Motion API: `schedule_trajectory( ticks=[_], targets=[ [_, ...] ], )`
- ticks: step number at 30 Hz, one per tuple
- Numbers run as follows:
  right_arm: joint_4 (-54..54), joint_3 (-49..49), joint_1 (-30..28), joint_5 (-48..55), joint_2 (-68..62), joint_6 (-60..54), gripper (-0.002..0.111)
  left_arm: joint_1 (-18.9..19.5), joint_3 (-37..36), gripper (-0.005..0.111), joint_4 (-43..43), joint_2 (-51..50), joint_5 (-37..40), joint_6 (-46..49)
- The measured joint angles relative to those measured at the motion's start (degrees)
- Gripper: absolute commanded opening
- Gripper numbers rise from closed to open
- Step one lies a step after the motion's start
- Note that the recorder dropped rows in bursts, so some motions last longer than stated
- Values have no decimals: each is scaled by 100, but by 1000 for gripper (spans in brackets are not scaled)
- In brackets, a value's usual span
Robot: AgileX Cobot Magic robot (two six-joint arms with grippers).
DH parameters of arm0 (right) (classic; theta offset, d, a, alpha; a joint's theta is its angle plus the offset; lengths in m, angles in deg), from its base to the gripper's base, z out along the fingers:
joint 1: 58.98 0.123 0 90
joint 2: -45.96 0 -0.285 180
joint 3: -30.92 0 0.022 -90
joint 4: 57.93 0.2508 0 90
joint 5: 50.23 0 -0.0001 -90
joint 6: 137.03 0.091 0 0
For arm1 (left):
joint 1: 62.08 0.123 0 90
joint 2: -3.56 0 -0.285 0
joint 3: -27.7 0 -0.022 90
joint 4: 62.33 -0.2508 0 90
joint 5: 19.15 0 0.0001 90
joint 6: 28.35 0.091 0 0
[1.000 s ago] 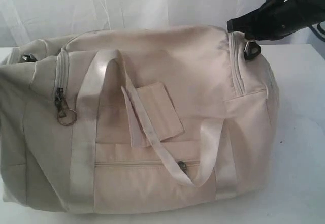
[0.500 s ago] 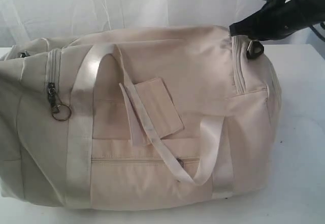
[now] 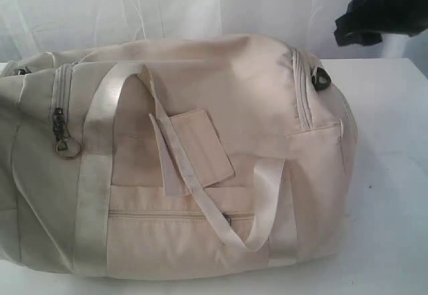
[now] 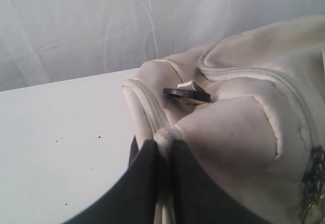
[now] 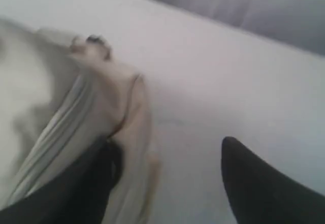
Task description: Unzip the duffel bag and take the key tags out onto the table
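Big white desk (image 3: 394, 174) under everything. The cream duffel bag (image 3: 221, 94) lies across it, filling most of the scene, with a pale webbing strap (image 3: 100, 128) looped over its front and the front pocket zipper (image 3: 167, 213) closed. At the bag's left end, the left pincer (image 4: 162, 148) is clamped tight on a ridge of the bag's fabric. Up at the right end, the right pincer (image 3: 354, 29) hangs clear of the bag, jaws spread wide, gripping nothing. Smaller still are the metal ring pull (image 3: 65, 141) on the left side and the black eyelet (image 3: 321, 79) on the right.
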Motion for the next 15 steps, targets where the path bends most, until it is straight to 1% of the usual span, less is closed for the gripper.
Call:
schedule_trajectory(
  ticks=[3, 5, 12, 15],
  targets=[
    [551, 0, 22, 1003, 16, -10, 60, 0, 0, 0, 12, 0, -30, 0],
    [714, 30, 115, 1360, 16, -96, 60, 0, 0, 0, 22, 0, -74, 0],
    [806, 426, 341, 1734, 26, -210, 60, 20, 0, 0, 35, 0, -304, 0],
    [819, 540, 394, 1788, 26, -221, 55, 33, 0, 0, 45, 0, -380, 0]
  ],
)
